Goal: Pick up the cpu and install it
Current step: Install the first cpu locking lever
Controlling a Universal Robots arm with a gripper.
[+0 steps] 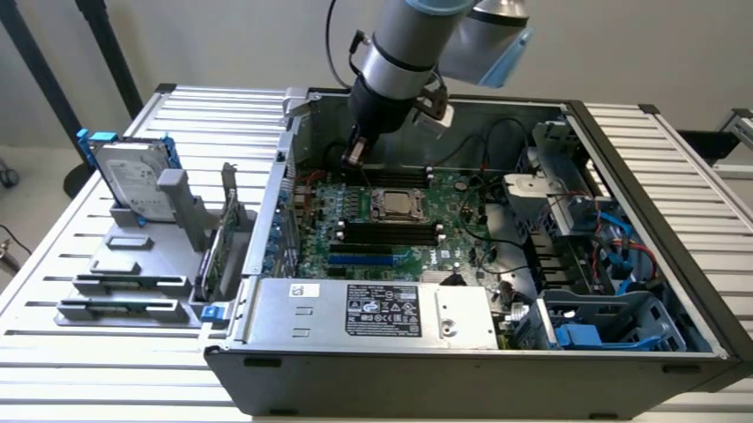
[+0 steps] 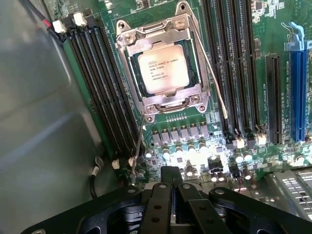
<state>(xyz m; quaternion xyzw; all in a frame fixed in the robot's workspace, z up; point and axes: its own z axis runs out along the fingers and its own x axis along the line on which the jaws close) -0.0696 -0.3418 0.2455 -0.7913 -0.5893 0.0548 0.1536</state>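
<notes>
The cpu (image 2: 163, 67) sits in the socket (image 2: 168, 101). Gripper (image 1: 353, 159) hangs at its 11 o'clock in the exterior view, jaws together.

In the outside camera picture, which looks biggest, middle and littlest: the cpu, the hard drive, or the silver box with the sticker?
1. silver box with the sticker
2. hard drive
3. cpu
The box sits nearest the camera, which adds to its look.

High exterior, close wrist; shared cpu (image 1: 396, 204) (image 2: 163, 67)
</notes>
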